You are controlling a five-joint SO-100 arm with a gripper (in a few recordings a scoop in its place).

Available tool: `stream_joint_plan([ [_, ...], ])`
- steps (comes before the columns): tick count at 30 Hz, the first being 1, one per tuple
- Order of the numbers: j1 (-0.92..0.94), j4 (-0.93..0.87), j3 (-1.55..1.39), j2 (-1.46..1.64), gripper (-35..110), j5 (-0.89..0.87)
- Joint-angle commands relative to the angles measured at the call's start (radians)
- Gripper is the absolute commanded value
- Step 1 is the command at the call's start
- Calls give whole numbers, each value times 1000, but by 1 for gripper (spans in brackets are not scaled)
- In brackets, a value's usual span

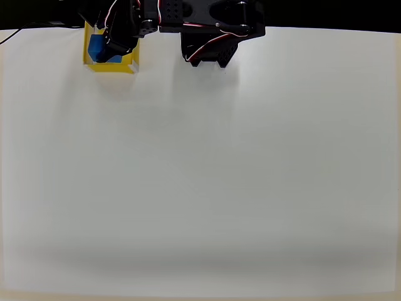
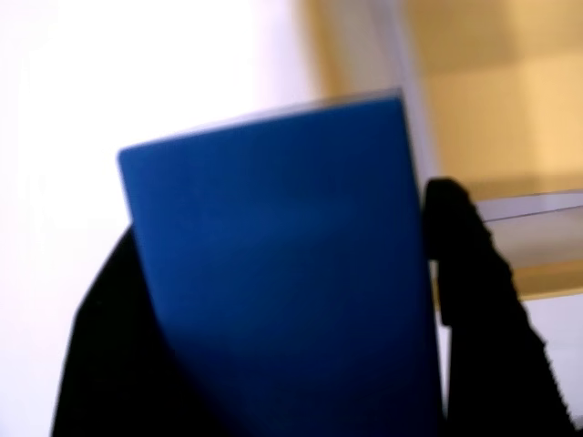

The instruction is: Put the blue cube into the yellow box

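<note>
1. White table (image 1: 207,188): bare and wide across everything below and right of the yellow box in the overhead view, ample open room there; dark strip along the far edge just above the box.
2. Black arm (image 1: 213,25): stretched along that far edge, right of the yellow box, reaching left over it.
3. Yellow box (image 1: 128,64): near the table's top-left corner, close to the far edge; in the wrist view, white rim (image 2: 537,209) just right of the cube.
4. Gripper (image 1: 116,44): above the box opening, clamped on the blue cube; dark fingers (image 2: 465,264) pressed against both sides.
5. Blue cube (image 1: 97,47) (image 2: 282,273): within the box outline, held in the air toward its left side.
</note>
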State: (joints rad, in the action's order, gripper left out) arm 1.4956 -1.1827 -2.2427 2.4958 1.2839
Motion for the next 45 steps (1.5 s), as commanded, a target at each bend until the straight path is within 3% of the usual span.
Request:
stream_joint_plan([
  [1, 117, 23, -8, 43, 5, 32],
  [19, 204, 308, -239, -55, 9, 144],
  [28, 206, 367, -319, -67, 20, 172],
  [36, 218, 399, -356, -64, 39, 175],
  [45, 215, 402, -339, -52, 37, 178],
])
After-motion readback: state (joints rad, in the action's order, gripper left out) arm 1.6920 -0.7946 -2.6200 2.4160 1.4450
